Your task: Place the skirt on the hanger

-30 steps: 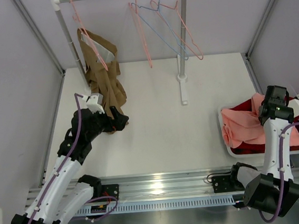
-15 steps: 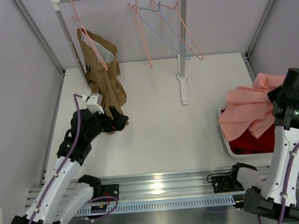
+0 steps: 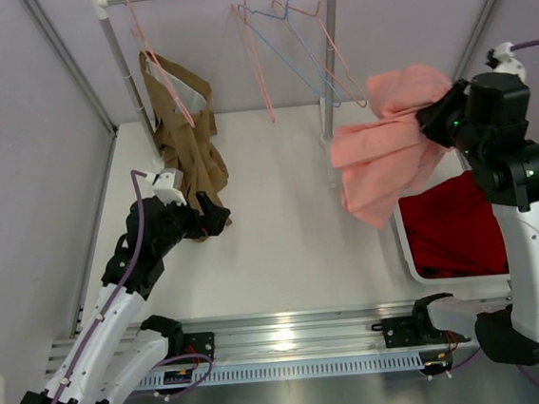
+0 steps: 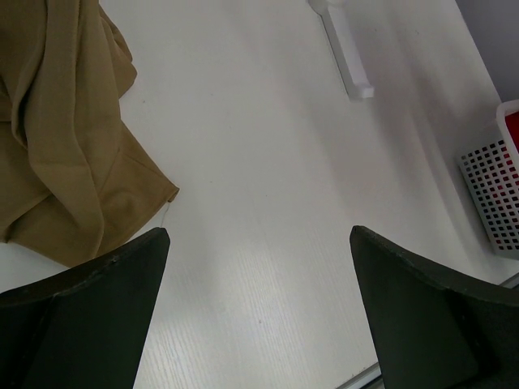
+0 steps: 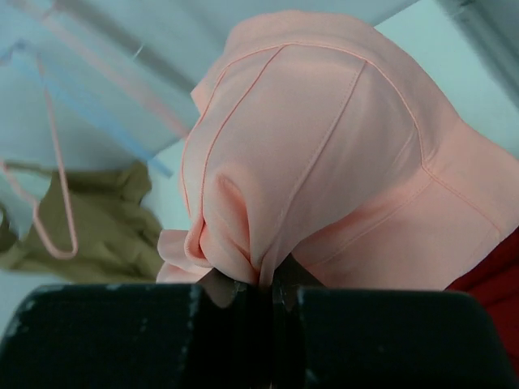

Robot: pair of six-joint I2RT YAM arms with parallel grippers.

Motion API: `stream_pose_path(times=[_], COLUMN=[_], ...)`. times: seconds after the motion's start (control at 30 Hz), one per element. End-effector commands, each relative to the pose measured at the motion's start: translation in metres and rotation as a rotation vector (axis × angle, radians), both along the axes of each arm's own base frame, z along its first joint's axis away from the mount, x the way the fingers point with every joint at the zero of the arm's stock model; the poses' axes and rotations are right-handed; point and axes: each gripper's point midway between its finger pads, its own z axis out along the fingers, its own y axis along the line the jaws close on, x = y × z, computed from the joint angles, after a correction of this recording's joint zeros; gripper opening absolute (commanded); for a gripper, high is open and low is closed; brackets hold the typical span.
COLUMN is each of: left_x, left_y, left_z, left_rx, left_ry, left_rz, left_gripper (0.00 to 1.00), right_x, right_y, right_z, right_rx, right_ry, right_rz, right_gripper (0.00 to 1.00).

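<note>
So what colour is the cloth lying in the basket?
The cloth is dark red, clearest in the top view.

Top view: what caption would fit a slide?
Right end effector holds the skirt up near the rack; left end effector is open.

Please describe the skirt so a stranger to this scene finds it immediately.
At the table's right side, beside the white basket, the right end effector pinches the skirt, hanging in the air. It is salmon-pink, unlike the dark red cloth in the basket and the brown garment.
</note>
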Motion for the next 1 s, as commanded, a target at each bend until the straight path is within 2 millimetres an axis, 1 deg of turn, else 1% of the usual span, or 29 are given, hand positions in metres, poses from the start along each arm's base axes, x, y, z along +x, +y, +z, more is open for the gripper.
stream_pose_path(times=[0.0,0.03,0.07,0.1,0.13,0.17,0.23,0.27,0.3,0.33,0.37,0.57,0.6,0.67,0.7,0.77,0.8,0.87,0.9,0.93,0.97], left_x=[0.003,0.003,0.003,0.003,0.003,0.002,0.002,0.002,0.001,0.001,0.002,0.002,0.003,0.003,0.003,0.002,0.002,0.002,0.002,0.002,0.002], left_y=[0.003,0.004,0.005,0.006,0.007,0.007,0.009,0.009,0.009,0.009,0.009,0.009,0.009,0.009,0.008,0.008,0.008,0.008,0.008,0.006,0.006], left_z=[0.013,0.014,0.014,0.013,0.014,0.015,0.014,0.016,0.014,0.014,0.015,0.014,0.014,0.014,0.015,0.014,0.015,0.014,0.014,0.013,0.014], left_rx=[0.019,0.019,0.022,0.024,0.025,0.025,0.028,0.026,0.028,0.026,0.026,0.029,0.030,0.029,0.029,0.029,0.028,0.028,0.028,0.026,0.025], left_ry=[-0.053,-0.058,-0.057,-0.055,-0.058,-0.060,-0.061,-0.067,-0.063,-0.064,-0.067,-0.063,-0.062,-0.063,-0.065,-0.063,-0.065,-0.063,-0.061,-0.058,-0.057], left_rz=[0.012,0.018,0.018,0.023,0.028,0.030,0.037,0.039,0.039,0.036,0.039,0.038,0.038,0.037,0.035,0.033,0.033,0.030,0.029,0.022,0.019], left_gripper=[0.99,0.99,0.99,0.99,0.99,0.99,0.99,0.99,0.99,0.99,0.99,0.99,0.99,0.99,0.99,0.99,0.99,0.99,0.99,0.99,0.99], right_x=[0.003,0.003,0.002,0.000,0.000,-0.005,-0.009,-0.013,-0.014,-0.015,-0.017,-0.018,-0.018,-0.016,-0.014,-0.010,-0.006,-0.001,0.001,0.003,0.007], right_y=[0.034,0.038,0.063,0.072,0.074,0.094,0.105,0.119,0.125,0.131,0.143,0.184,0.192,0.203,0.211,0.220,0.225,0.237,0.241,0.252,0.257], right_z=[0.025,0.019,0.004,-0.002,-0.008,-0.023,-0.033,-0.038,-0.047,-0.051,-0.055,-0.068,-0.066,-0.069,-0.070,-0.069,-0.073,-0.073,-0.075,-0.082,-0.082], right_rx=[-0.044,-0.058,-0.065,-0.074,-0.091,-0.103,-0.118,-0.122,-0.128,-0.136,-0.148,-0.194,-0.196,-0.206,-0.212,-0.217,-0.227,-0.236,-0.238,-0.244,-0.258], right_ry=[-0.088,-0.079,-0.044,-0.032,-0.024,0.003,0.009,0.015,0.033,0.041,0.048,0.055,0.046,0.044,0.039,0.020,0.022,0.005,0.006,0.018,0.001], right_rz=[0.084,0.069,0.130,0.141,0.121,0.169,0.179,0.220,0.231,0.241,0.268,0.379,0.412,0.454,0.488,0.508,0.518,0.573,0.586,0.621,0.639], right_gripper=[0.00,0.00,0.00,0.00,0.00,0.00,0.00,0.00,0.00,0.00,0.00,0.00,0.00,0.00,0.00,0.00,0.00,0.00,0.00,0.00,0.00])
